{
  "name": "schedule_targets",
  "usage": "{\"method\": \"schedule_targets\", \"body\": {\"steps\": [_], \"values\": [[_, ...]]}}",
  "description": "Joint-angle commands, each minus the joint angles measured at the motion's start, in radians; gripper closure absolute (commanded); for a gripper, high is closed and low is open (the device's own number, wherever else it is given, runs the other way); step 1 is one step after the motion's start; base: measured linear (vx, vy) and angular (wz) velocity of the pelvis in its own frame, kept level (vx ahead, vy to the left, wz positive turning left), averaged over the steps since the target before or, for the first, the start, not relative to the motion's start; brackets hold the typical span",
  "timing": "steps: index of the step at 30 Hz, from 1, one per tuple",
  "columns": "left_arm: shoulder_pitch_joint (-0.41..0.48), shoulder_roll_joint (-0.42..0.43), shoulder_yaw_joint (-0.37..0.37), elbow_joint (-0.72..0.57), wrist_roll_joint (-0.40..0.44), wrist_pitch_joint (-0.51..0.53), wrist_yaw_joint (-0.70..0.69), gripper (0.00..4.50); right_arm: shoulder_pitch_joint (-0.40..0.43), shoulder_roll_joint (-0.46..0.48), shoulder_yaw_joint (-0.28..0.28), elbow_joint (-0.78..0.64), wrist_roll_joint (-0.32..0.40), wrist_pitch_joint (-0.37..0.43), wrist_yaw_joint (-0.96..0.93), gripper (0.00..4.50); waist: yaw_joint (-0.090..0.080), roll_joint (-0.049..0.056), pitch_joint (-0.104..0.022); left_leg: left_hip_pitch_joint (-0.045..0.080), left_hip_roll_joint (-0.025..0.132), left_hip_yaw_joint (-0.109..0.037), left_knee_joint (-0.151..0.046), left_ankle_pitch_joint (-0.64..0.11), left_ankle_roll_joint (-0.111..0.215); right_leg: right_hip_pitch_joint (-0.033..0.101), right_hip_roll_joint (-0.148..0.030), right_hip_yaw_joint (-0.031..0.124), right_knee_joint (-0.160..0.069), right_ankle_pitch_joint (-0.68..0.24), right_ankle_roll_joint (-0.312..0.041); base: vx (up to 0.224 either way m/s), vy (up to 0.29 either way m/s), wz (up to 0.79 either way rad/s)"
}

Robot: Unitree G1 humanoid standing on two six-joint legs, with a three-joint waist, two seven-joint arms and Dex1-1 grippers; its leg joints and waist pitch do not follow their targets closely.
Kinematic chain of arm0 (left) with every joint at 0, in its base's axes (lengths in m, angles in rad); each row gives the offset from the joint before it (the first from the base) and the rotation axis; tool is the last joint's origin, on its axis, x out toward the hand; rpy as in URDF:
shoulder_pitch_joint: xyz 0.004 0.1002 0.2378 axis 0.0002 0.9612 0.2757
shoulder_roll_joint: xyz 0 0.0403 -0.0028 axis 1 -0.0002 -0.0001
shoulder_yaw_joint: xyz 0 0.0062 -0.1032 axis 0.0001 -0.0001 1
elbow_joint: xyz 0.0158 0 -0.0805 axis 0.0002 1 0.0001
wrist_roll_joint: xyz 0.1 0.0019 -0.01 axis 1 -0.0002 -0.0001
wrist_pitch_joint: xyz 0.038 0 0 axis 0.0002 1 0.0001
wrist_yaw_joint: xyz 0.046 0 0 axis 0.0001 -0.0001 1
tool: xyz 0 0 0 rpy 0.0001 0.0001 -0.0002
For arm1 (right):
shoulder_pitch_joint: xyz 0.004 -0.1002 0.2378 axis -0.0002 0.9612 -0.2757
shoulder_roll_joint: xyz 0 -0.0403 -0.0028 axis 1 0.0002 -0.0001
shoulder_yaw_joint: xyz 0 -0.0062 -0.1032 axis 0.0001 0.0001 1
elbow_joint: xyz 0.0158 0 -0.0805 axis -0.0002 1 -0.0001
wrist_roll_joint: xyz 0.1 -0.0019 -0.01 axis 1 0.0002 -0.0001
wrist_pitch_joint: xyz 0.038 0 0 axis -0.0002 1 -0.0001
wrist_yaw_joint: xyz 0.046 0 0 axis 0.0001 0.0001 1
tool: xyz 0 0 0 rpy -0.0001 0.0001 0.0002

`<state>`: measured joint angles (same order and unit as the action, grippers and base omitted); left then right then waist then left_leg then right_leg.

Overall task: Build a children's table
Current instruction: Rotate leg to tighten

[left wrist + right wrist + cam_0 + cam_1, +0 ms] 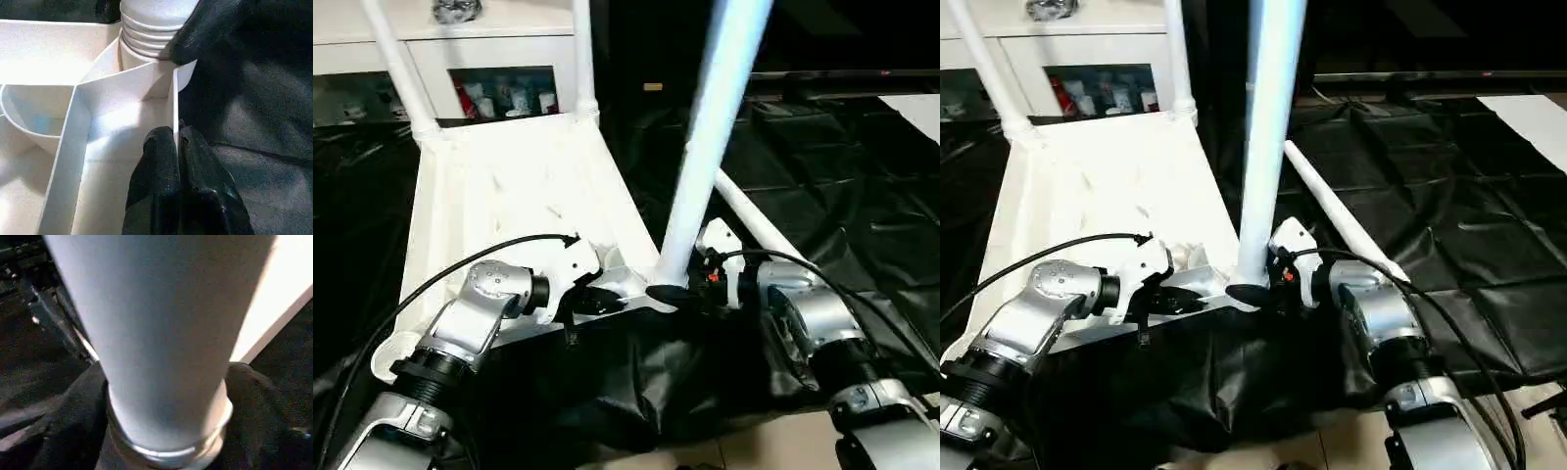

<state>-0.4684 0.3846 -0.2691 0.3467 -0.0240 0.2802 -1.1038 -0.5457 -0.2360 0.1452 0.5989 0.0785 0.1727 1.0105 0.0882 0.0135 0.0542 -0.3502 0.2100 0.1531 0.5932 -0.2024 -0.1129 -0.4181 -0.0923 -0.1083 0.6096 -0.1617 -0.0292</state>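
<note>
Third leg seating in near corner socket.
Left end effector point(178, 161) pinches tabletop point(509, 186) rim, frame centre; right end effector point(161, 396) straddles upright leg point(705, 147). Next, probably: press leg home.

Glossy white plastic top point(509, 186); crinkled black sheet point(842, 186).
</note>
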Motion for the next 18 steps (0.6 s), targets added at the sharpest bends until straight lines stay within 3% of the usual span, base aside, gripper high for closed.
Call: {"method": "schedule_targets", "body": {"steps": [1,3,7,9,10,12,13,18], "values": [[-0.029,-0.065,-0.011,-0.027,-0.025,-0.005,0.031,4.5,0.001,0.065,0.011,0.035,-0.024,0.006,-0.123,1.22,-0.004,-0.003,-0.065,-0.008,0.014,0.011,-0.073,-0.151,0.049,0.066,-0.051,0.053,-0.08,-0.316,-0.169,0.0,0.0,0.0],[-0.047,-0.098,-0.002,-0.007,-0.017,0.007,0.082,4.5,-0.004,0.099,-0.008,0.065,-0.033,0.005,-0.211,1.41,-0.007,-0.004,-0.065,-0.009,0.01,0.01,-0.073,-0.164,0.039,0.068,-0.051,0.051,-0.084,-0.35,-0.152,0.0,0.0,0.0],[-0.102,-0.189,0.019,0.06,0.015,0.034,0.24,4.5,-0.029,0.196,-0.07,0.141,-0.031,0.014,-0.442,1.69,-0.016,-0.001,-0.06,-0.002,0.006,0.012,-0.075,-0.188,0.023,0.059,-0.048,0.051,-0.096,-0.42,-0.126,0.0,0.0,0.0],[-0.12,-0.217,0.027,0.084,0.025,0.046,0.294,4.5,-0.042,0.226,-0.095,0.165,-0.023,0.022,-0.515,1.72,-0.015,-0.004,-0.063,-0.001,0.004,0.011,-0.073,-0.196,0.023,0.06,-0.052,0.049,-0.1,-0.452,-0.111,0.0,0.0,0.0],[-0.137,-0.244,0.036,0.106,0.032,0.052,0.345,4.5,-0.056,0.25,-0.112,0.188,-0.018,0.023,-0.577,1.72,-0.017,0.002,-0.063,-0.005,0.003,0.01,-0.073,-0.184,0.027,0.06,-0.05,0.051,-0.1,-0.435,-0.107,0.0,0.0,0.0],[-0.157,-0.28,0.045,0.132,0.042,0.055,0.407,4.5,-0.076,0.283,-0.13,0.223,-0.021,0.018,-0.663,1.72,-0.019,-0.001,-0.066,-0.007,0.003,0.01,-0.073,-0.172,0.029,0.062,-0.047,0.049,-0.095,-0.401,-0.113,0.0,0.0,0.0],[-0.163,-0.295,0.045,0.138,0.045,0.052,0.423,4.5,-0.083,0.295,-0.127,0.236,-0.026,0.01,-0.678,1.72,-0.018,0.004,-0.067,-0.008,0.003,0.009,-0.073,-0.165,0.029,0.063,-0.048,0.049,-0.093,-0.384,-0.118,0.0,0.0,0.0],[-0.153,-0.311,0.031,0.12,0.044,0.028,0.397,4.5,-0.084,0.303,-0.112,0.232,-0.037,-0.055,-0.626,1.72,-0.016,0.002,-0.07,-0.013,0.005,0.011,-0.07,-0.143,0.054,0.067,-0.047,0.051,-0.082,-0.278,-0.154,0.0,0.0,0.0]]}}
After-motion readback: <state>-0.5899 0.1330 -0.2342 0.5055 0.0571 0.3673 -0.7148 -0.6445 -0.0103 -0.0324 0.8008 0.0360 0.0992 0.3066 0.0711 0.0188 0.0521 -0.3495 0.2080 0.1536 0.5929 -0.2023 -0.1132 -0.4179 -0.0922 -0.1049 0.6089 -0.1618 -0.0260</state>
